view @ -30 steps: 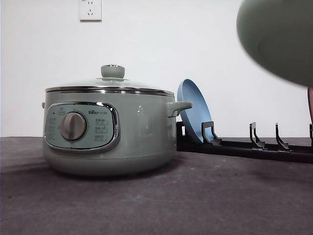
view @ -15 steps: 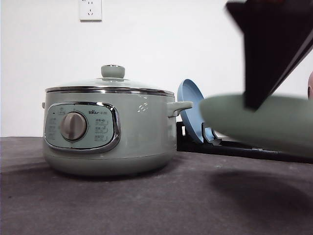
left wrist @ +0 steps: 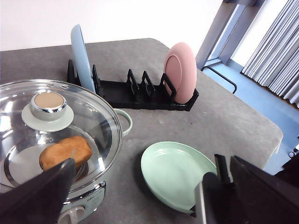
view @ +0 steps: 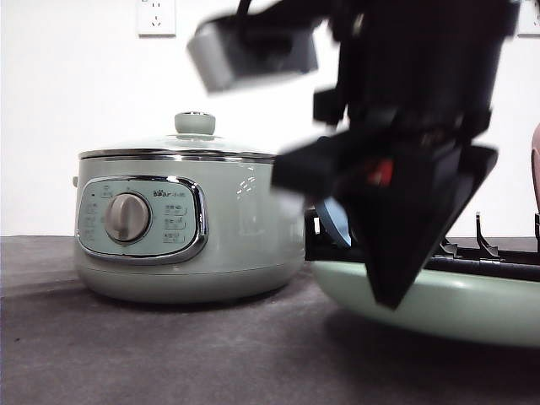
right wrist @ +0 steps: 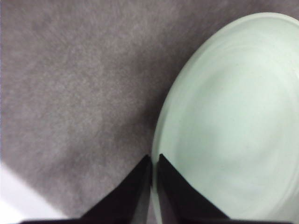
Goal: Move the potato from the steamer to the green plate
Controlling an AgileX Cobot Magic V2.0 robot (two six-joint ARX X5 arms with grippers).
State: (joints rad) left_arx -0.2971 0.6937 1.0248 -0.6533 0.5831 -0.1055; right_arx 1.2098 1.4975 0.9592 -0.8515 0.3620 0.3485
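Right gripper (right wrist: pixel 154 161), jaws pinched on the green plate (left wrist: pixel 175 172) rim, sets it on the worktop (left wrist: pixel 224 116) beside the steamer (view: pixel 190 224); potato (left wrist: pixel 65 152) inside under the lid (left wrist: pixel 51 135); left jaws' gap unreadable; next, probably release, lift lid.

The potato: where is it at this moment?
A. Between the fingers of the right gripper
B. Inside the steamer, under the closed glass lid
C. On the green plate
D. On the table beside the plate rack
B: in the left wrist view the potato lies inside the steamer beneath its glass lid, and the green plate has nothing on it.
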